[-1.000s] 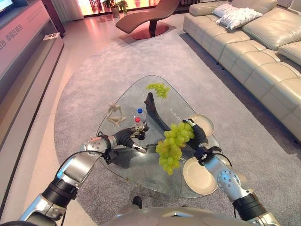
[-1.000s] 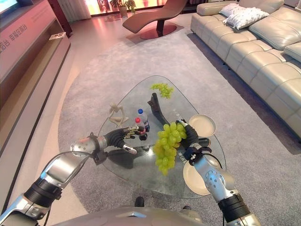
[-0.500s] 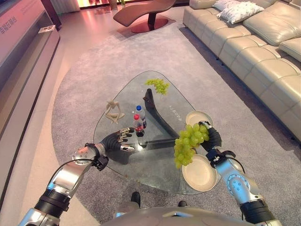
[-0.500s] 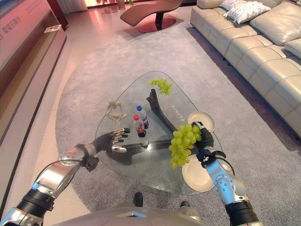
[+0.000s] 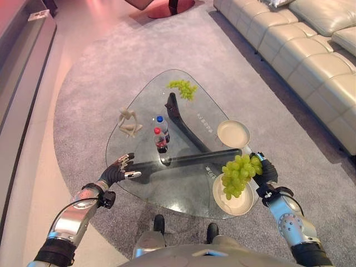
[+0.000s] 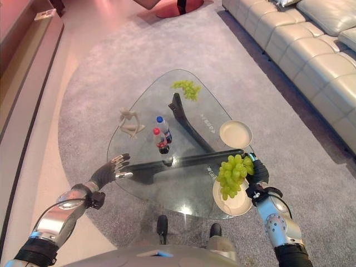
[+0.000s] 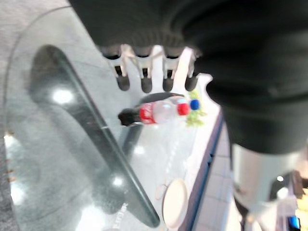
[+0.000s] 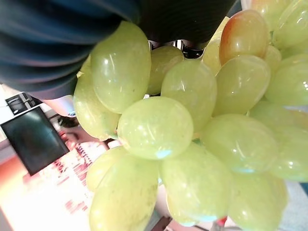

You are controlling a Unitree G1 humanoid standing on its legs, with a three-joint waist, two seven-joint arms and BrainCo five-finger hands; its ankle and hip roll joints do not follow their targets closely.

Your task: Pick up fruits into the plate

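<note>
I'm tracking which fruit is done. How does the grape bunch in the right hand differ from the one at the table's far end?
The held grape bunch hangs from the right hand over the near plate; the far grape bunch lies flat on the glass table, untouched. The held bunch looks larger and fuller, the far one looser. Both are green grapes.

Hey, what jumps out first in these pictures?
A big bunch of green grapes hangs from the right hand above the near plate at the near right edge of the glass table. A second grape bunch lies at the table's far end. The left hand hovers open at the table's left edge.
</note>
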